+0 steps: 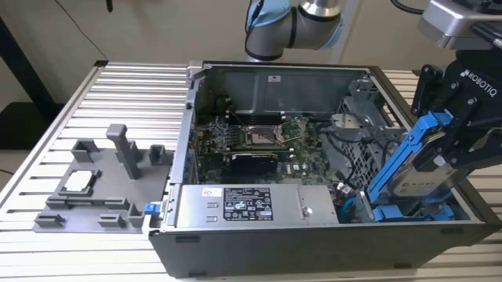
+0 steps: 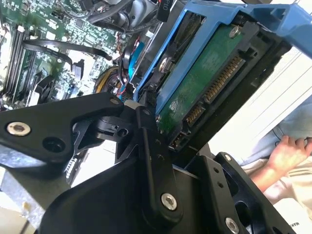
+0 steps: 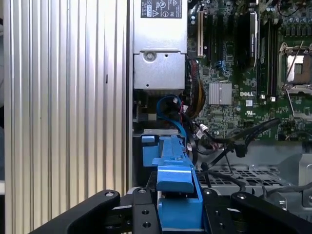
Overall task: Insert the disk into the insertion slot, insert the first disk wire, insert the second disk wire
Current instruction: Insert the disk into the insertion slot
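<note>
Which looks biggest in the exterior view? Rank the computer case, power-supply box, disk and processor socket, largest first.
1. computer case
2. power-supply box and disk: close in apparent size; the disk is tilted, so I won't rank them.
3. processor socket, smallest.

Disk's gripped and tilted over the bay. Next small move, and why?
Probably ease the disk down along its tilt: the tool holds it slanted, with its lower end at the mouth of the insertion slot, not yet seated.
</note>
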Action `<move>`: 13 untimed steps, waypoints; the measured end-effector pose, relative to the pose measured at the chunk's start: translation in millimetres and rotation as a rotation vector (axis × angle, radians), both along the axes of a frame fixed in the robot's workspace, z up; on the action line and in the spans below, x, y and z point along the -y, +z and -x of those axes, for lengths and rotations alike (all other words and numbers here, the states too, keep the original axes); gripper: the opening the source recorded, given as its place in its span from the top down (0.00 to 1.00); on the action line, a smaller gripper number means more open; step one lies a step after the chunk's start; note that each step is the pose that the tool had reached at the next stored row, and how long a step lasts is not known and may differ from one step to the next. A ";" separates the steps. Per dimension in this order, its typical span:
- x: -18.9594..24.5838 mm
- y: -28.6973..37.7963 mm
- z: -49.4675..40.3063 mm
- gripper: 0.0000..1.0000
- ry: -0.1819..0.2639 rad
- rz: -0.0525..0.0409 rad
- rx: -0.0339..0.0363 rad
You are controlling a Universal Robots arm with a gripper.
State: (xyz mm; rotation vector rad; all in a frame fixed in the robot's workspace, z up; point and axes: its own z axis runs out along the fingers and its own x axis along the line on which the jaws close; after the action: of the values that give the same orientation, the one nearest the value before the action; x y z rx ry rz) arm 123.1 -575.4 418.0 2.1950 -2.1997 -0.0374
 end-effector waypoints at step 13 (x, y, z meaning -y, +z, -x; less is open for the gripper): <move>-0.3 -7.1 -1.7 0.67 0.001 -0.0007 0.0000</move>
State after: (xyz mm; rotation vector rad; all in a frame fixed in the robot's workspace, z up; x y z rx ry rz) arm 124.8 -575.1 410.9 2.1960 -2.1994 -0.0381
